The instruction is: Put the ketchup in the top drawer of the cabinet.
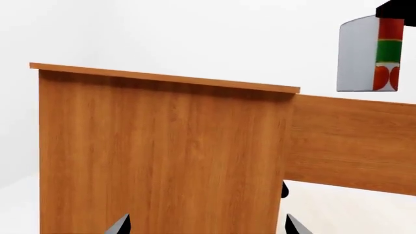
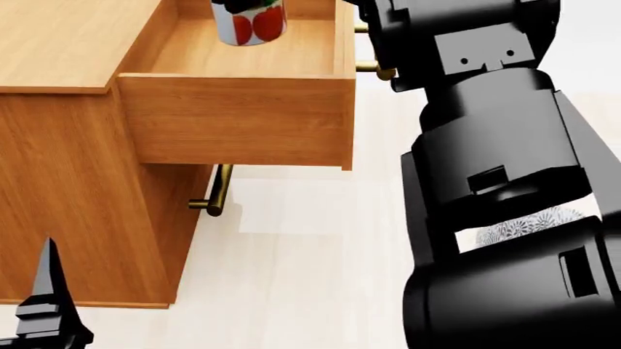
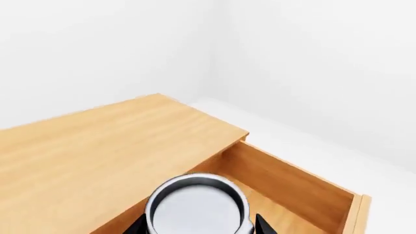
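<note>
The ketchup (image 2: 250,23) is a red-labelled tin with a green band and tomato pictures. My right gripper (image 2: 233,4) is shut on it and holds it upright over the open top drawer (image 2: 238,120). In the right wrist view its silver lid (image 3: 195,207) sits between my fingers (image 3: 262,225), above the drawer's inside (image 3: 286,185). The left wrist view shows the ketchup (image 1: 383,56) hanging above the drawer's side (image 1: 354,141). My left gripper (image 1: 208,226) is open and empty, low beside the cabinet (image 1: 162,156); one of its fingers (image 2: 46,294) shows in the head view.
The cabinet (image 2: 68,182) fills the left of the head view. The lower drawer's brass handle (image 2: 219,193) juts out under the open drawer. The top drawer's brass handle (image 2: 374,69) is partly hidden by my right arm (image 2: 495,182). A grey-white patterned bowl (image 2: 529,224) shows behind that arm.
</note>
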